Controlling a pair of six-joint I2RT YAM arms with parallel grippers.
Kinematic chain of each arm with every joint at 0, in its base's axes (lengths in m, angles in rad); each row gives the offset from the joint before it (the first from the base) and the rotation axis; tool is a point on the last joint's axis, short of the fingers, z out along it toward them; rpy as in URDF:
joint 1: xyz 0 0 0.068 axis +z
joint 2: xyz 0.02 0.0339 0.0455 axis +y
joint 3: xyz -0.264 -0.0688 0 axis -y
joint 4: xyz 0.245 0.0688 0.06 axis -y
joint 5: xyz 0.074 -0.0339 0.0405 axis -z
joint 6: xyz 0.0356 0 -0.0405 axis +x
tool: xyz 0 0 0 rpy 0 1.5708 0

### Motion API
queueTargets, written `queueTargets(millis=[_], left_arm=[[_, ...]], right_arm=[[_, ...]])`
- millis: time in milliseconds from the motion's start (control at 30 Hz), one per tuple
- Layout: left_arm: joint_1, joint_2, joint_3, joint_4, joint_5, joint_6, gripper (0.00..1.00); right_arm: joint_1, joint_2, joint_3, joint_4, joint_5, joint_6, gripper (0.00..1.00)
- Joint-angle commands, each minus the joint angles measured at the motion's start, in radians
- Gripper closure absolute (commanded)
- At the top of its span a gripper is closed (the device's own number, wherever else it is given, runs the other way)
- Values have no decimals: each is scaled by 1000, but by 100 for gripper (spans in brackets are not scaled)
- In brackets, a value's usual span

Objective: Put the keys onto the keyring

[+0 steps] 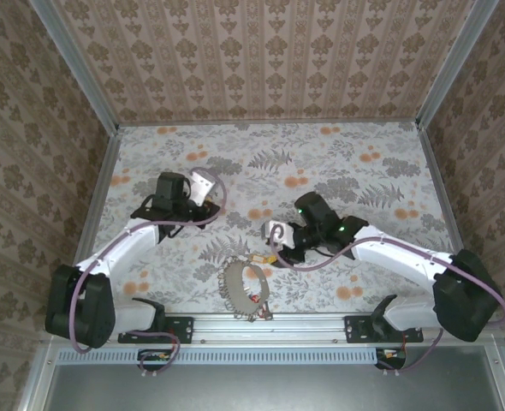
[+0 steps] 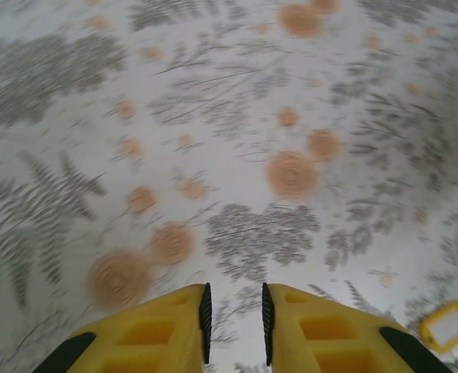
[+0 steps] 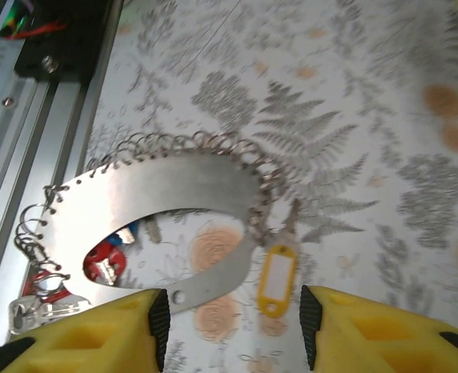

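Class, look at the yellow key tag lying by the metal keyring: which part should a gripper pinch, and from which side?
Pinch the yellow key tag across its two long plastic edges, coming straight down from above. It lies flat, its long sides are straight and parallel, and its narrow width should be easy to span.

Left arm (image 1: 120, 247), lower left of top view: white link shells, black joint housings, pale purple cable (image 1: 223, 199) routed along the outside. Right arm (image 1: 402, 255), lower right: same white-and-black build, matching cable, two green indicator lights (image 1: 300, 208) on the black wrist section. Black base brackets (image 1: 163, 325) near bottom edge.

Left gripper (image 2: 235, 318), bottom of left wrist view: yellow moulded fingers (image 2: 159, 330) with recessed pockets, black ribbed inner pads (image 2: 206, 311). Right gripper (image 3: 234, 330), bottom of right wrist view: identical yellow fingers, black ribbed pads.
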Motion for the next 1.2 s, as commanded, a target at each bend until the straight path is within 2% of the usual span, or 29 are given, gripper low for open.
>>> queueTargets(millis=[0,167,333,467,633,833,1000,1067,1167], left_arm=[[55,3,17,-29,-105,-189,72],[130,-30,-3,-43,-183,-261,66],[192,-72,-29,-52,-244,-321,55],[223,-109,-56,-72,-257,-355,50],[239,-159,-100,-90,-297,-346,48],[248,-188,-120,-84,-300,-354,47],[251,-192,-134,-60,-289,-387,46],[254,-194,-138,-44,-270,-401,43],[265,-196,-133,-37,-220,-414,31]], right_arm=[[80,61,47,-68,130,-9,47],[156,243,145,-67,250,42,41],[224,417,234,-39,379,82,40],[230,473,231,-32,481,120,41],[226,449,181,-18,731,130,40],[101,416,197,-100,862,101,40],[-68,413,218,-92,864,94,39],[-115,383,270,-138,834,183,40],[-130,327,366,-284,838,507,42]])
